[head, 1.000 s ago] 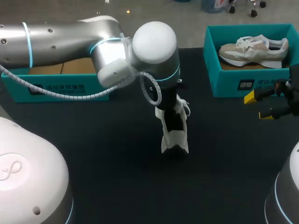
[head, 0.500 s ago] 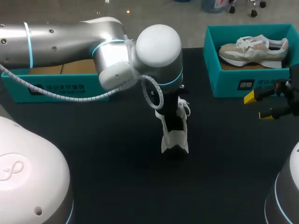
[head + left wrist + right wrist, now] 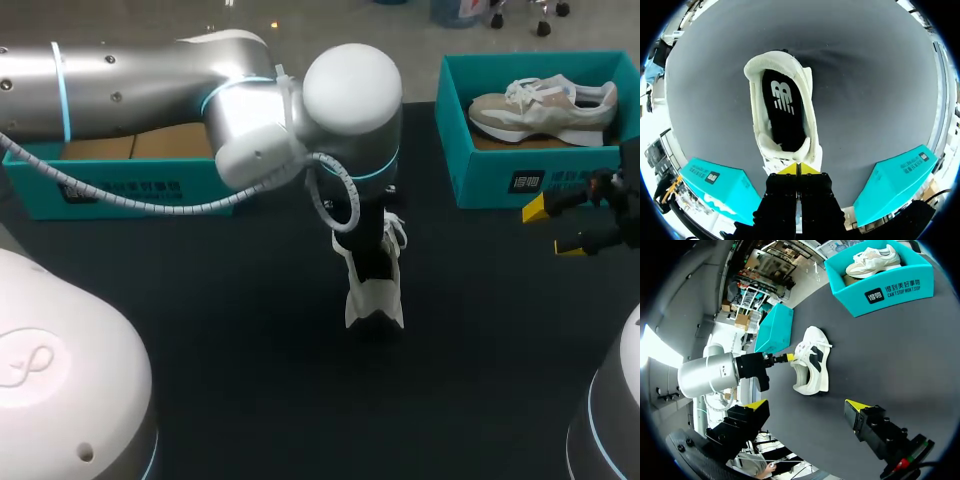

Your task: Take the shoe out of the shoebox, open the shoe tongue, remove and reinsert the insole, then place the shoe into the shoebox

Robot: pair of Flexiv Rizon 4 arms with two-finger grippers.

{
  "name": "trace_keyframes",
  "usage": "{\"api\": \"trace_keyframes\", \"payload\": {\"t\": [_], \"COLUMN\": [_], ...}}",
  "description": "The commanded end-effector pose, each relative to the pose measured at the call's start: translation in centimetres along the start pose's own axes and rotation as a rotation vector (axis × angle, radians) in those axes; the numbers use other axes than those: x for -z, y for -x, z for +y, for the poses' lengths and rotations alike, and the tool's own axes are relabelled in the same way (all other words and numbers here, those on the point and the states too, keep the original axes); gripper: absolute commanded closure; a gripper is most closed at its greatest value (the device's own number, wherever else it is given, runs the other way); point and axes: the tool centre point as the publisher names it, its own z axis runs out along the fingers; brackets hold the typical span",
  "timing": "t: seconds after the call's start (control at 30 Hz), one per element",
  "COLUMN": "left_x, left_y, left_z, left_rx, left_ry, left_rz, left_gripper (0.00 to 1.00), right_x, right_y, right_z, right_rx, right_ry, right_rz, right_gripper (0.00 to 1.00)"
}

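Note:
A white shoe (image 3: 372, 296) stands on its sole mid-table, its black insole (image 3: 782, 107) showing inside it. My left arm (image 3: 340, 90) reaches over its toe end. The left gripper (image 3: 797, 169) is shut, its yellow tips pinched on the tongue (image 3: 785, 146) at the front of the opening; the right wrist view shows the same gripper (image 3: 786, 357) at the shoe (image 3: 812, 367). An open teal shoebox (image 3: 120, 190) with only cardboard showing inside stands at the far left. My right gripper (image 3: 553, 228) hovers open at the right, nothing between its fingers (image 3: 856, 406).
A second teal shoebox (image 3: 500, 185) at the far right holds a beige shoe (image 3: 545, 105). Both boxes flank the left gripper: one box (image 3: 715, 177) and the other (image 3: 900, 172). Black table surface (image 3: 250, 400) lies in front of the shoe.
My left arm's elbow and wrist have shifted a little to the right. The shoe and the right gripper have stayed where they were.

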Motion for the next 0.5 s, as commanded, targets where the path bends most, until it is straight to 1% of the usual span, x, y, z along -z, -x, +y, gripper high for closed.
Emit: {"api": "trace_keyframes", "payload": {"t": [0.03, 0.1, 0.3, 0.4, 0.5], "left_x": [0.4, 0.1, -0.5, -0.4, -0.3], "left_y": [0.3, 0.4, 0.7, 0.5, 0.2], "left_z": [0.9, 0.8, -0.8, -1.6, -2.3], "left_rx": [0.071, 0.079, 0.095, 0.123, 0.147], "left_ry": [0.004, -0.005, -0.036, -0.064, -0.071], "left_rz": [0.011, -0.002, -0.003, 0.007, 0.020], "left_gripper": [1.00, 1.00, 1.00, 1.00, 1.00], "right_x": [0.0, 0.0, 0.0, 0.0, 0.0], "right_y": [0.0, 0.0, 0.0, 0.0, 0.0], "right_z": [-0.1, -0.1, -0.1, -0.1, -0.1], "right_rx": [-0.002, -0.002, -0.002, -0.002, -0.002], "right_ry": [0.001, 0.001, 0.001, 0.001, 0.001], "right_rz": [-0.004, -0.004, -0.004, -0.004, -0.004], "right_gripper": [0.00, 0.00, 0.00, 0.00, 0.00]}}
